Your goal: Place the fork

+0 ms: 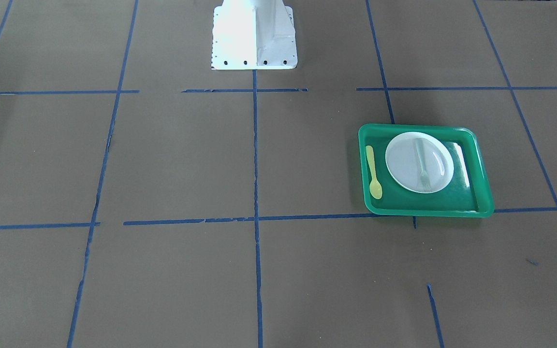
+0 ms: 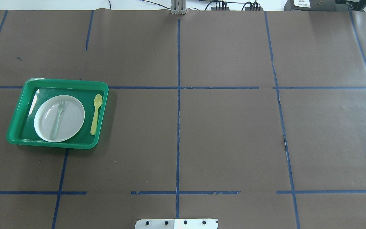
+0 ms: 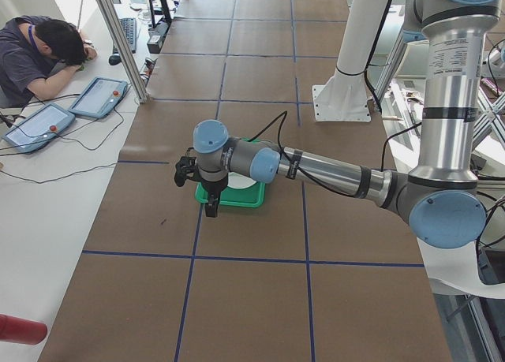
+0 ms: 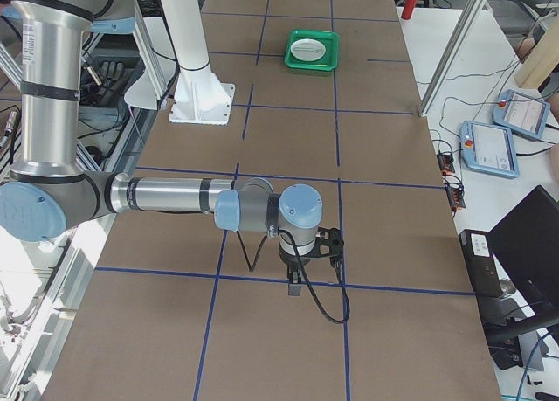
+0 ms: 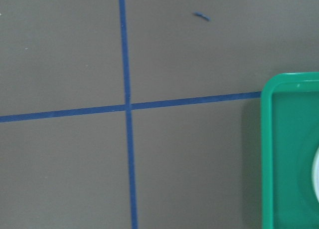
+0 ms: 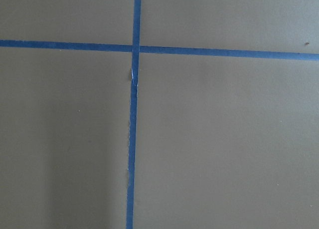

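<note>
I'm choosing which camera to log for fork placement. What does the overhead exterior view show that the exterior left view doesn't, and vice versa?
Only overhead: the fork lying on the white plate, with the yellow spoon beside it. Only exterior left: the left arm, the left gripper hanging by the green tray, and a person with head down. Both: the green tray.

My brown worktop [image 2: 227, 133], gridded with blue tape [image 2: 178, 95], carries a green tray [image 2: 52, 144] at my ten o'clock, over a tape crossing.

The right hand [image 4: 295, 286] hangs over the table [image 4: 262, 349], seemingly not touching.
</note>
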Tool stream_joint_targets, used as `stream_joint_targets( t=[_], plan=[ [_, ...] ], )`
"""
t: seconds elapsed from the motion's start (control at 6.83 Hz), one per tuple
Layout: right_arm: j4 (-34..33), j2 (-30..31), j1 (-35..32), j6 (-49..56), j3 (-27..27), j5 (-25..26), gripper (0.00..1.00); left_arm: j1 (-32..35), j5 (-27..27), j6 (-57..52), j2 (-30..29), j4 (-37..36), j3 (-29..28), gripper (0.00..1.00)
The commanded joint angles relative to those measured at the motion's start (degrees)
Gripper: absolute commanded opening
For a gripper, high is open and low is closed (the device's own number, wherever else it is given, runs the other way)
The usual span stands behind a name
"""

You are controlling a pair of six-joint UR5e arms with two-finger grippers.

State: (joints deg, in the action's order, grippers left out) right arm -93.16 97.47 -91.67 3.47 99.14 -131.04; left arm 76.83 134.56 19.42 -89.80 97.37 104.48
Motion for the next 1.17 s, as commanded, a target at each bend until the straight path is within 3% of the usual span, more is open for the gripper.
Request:
stream_joint_targets(
  t=[0.0, 0.59, 1.02],
  plan=[
    [0.0, 0.0, 0.0, 0.0, 0.0, 0.0, 1.0, -8.6, -0.3, 13.9, -0.3, 11.0, 1.1, 1.0],
    [0.0, 0.0, 0.0, 0.0, 0.0, 0.0, 1.0, -18.6, -3.5, 22.9, -6.8, 11.5, -0.1, 1.0],
    [0.0, 0.0, 0.0, 0.0, 0.0, 0.0, 1.0, -25.9, -9.5, 26.5, -9.9, 11.6, -4.9, 1.0]
  ],
)
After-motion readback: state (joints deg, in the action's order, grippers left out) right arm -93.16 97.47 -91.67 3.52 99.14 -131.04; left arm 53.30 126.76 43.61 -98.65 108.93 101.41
